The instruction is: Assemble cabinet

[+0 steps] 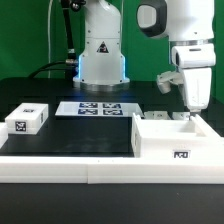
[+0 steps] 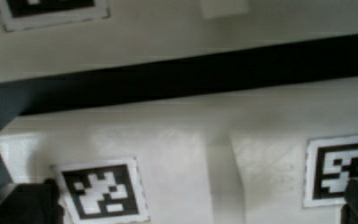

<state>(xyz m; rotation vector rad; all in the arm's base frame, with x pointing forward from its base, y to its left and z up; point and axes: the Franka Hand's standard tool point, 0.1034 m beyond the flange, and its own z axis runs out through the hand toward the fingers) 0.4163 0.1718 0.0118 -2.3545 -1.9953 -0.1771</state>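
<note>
Cabinet body [image 1: 176, 140]: by the bench's [image 1: 90, 135] front edge, exterior view's right. Claw [image 1: 188, 108] low behind it, spread wide, holding nothing. We judge: centre it over the small tagged panel before closing.

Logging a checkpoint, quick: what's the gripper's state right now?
Gripper: open, holding nothing.

The white tagged cabinet body [image 1: 175, 141] is set open-topped at the table's [image 1: 90, 138] front edge, at the exterior view's right, and a smaller tagged block [image 1: 27, 120] is laid well apart at its left.
</note>
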